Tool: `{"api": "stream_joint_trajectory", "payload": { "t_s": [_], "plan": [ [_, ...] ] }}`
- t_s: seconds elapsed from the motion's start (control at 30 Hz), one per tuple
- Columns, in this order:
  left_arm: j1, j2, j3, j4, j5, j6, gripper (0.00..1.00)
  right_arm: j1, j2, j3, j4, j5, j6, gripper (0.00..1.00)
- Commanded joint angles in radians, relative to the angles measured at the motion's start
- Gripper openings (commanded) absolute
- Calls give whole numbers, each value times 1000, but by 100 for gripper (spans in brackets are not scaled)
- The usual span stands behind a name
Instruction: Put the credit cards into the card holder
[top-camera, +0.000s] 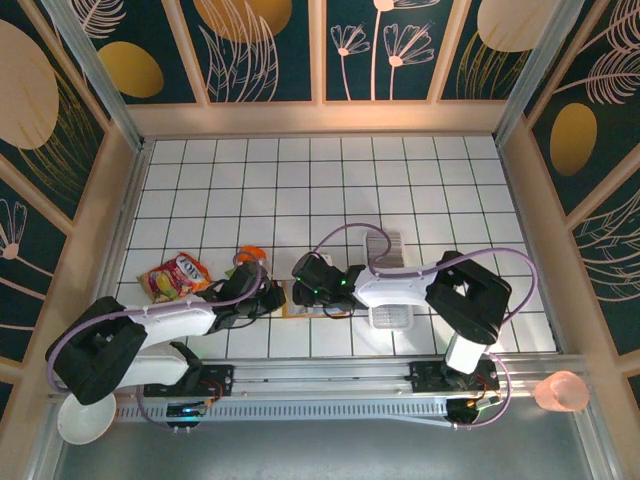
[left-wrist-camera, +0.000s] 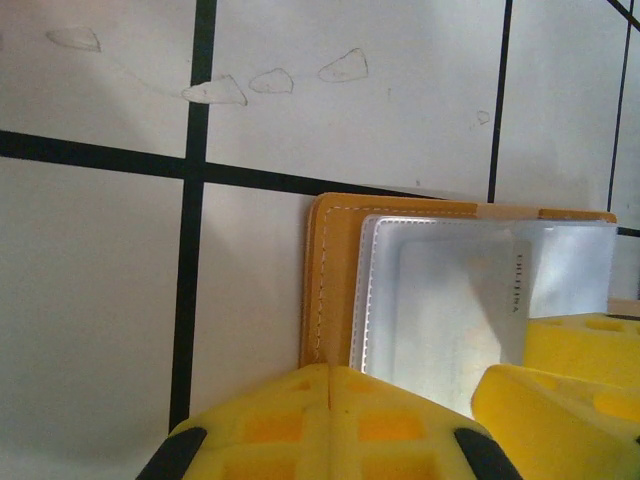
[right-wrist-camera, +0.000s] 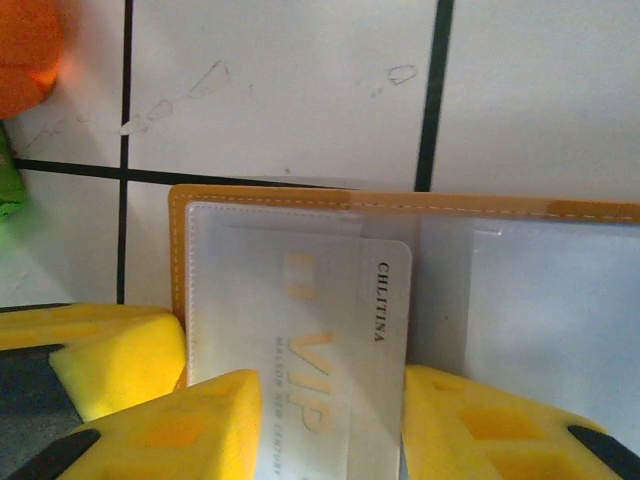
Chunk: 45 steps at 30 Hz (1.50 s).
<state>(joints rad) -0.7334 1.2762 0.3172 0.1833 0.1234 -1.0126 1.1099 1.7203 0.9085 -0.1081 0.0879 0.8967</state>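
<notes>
Right end effector (right-wrist-camera: 335, 385) is open over a credit card (right-wrist-camera: 340, 300), partly in the card holder (right-wrist-camera: 260, 196).
Next we slide it deeper, squarely.

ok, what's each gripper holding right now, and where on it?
Right gripper holds nothing; it's open over the credit card, which has its far end in the card holder. Left gripper is shut at the holder's near edge, nothing between its fingers.

White arms (top-camera: 170, 320), black joints (top-camera: 95, 345), purple cables (top-camera: 350, 228); yellow waffle-gridded gripper fingers (right-wrist-camera: 170, 430).
</notes>
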Motion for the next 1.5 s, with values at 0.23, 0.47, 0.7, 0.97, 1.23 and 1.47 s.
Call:
{"api": "stream_joint_trajectory", "payload": {
  "t_s": [0.23,0.47,0.7,0.97,1.23,1.47],
  "plan": [
    [-9,-8,-30,-35,-2,-13,0,8,-37,-16,-45,55,20,30],
    [-14,-11,-42,-25,-1,-25,0,10,8,-16,-3,8,26,24],
    [-17,2,-47,-12,4,-27,0,16,34,1,27,-22,28,23],
    [-19,-2,-52,-13,-3,-30,0,21,-39,-74,222,-66,74,21],
    [-20,-23,-53,-25,0,-18,0,57,-189,-66,-87,145,94,26],
    [-21,-29,-67,-22,5,-9,0,73,-286,-188,-191,166,187,30]
  ]
}}
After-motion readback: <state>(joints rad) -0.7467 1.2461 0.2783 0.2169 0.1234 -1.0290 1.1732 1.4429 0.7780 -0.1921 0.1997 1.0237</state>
